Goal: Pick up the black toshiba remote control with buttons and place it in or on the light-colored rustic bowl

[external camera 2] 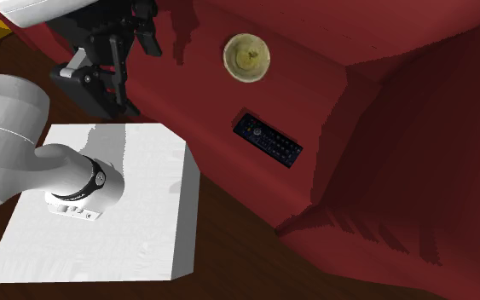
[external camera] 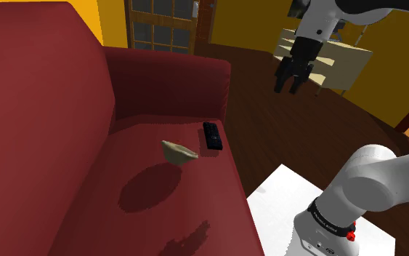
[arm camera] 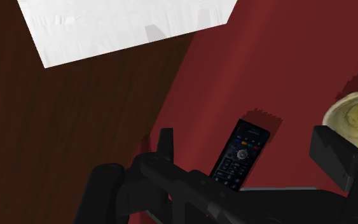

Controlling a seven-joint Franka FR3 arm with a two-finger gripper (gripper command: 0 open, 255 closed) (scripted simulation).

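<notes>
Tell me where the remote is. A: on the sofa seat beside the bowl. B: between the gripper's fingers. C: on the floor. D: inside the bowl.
A: the remote lies flat on the red sofa seat, apart from the bowl, and the open gripper hangs clear of it.

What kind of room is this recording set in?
Likely a living room: a dark red sofa carrying the black remote and pale bowl, a dark wood floor, and a paned wooden door.

The sofa (external camera: 50, 109) looks like matt red cloth. On the sofa, the bowl (external camera: 177, 152) is pale, mottled and rough; the remote (external camera: 211, 135) is matt black. Beside the sofa, the floor (external camera: 282, 124) is dark grained wood.
</notes>
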